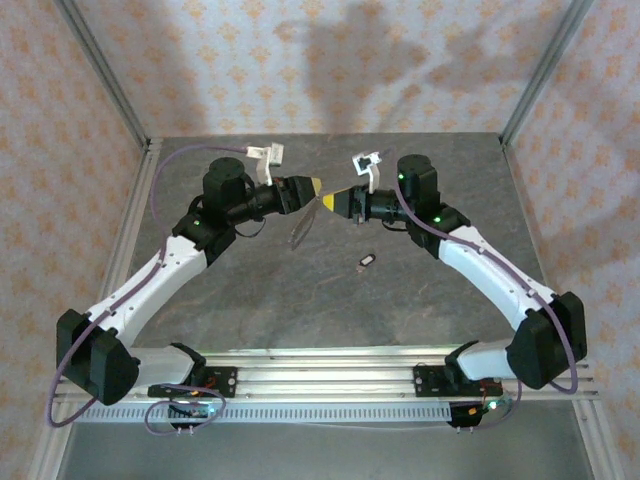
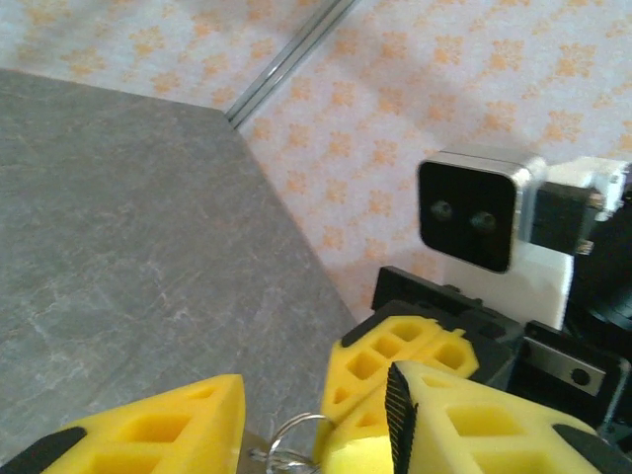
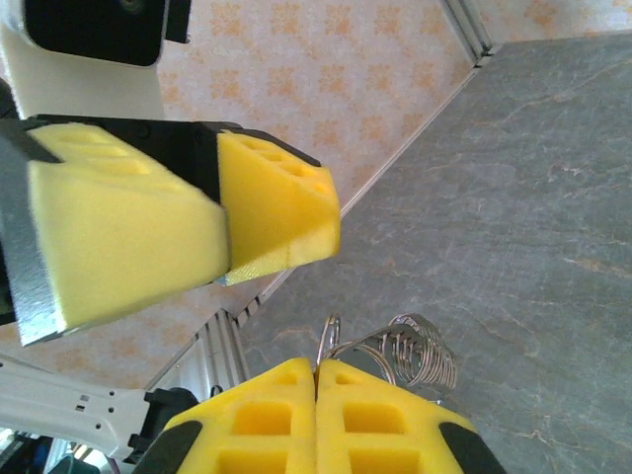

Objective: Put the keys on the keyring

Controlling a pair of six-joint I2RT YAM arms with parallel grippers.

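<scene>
The keyring (image 1: 300, 228), a loop of pale coiled wire, hangs above the table where the two grippers meet. My right gripper (image 3: 316, 367) is shut on it, and the wire coils (image 3: 415, 346) stick out past its yellow fingers. My left gripper (image 2: 314, 405) faces it tip to tip with its jaws part way closed and the keyring (image 2: 296, 427) in the gap. Whether its pads press on the wire is unclear. One small dark key (image 1: 367, 262) with a light end lies loose on the table below and to the right of the grippers.
The grey stone-patterned table (image 1: 300, 300) is walled by patterned panels with metal corner posts (image 1: 540, 70). Both arm bases sit on the aluminium rail (image 1: 320, 385) at the near edge. The two wrist cameras (image 1: 365, 162) stand well apart above the grippers.
</scene>
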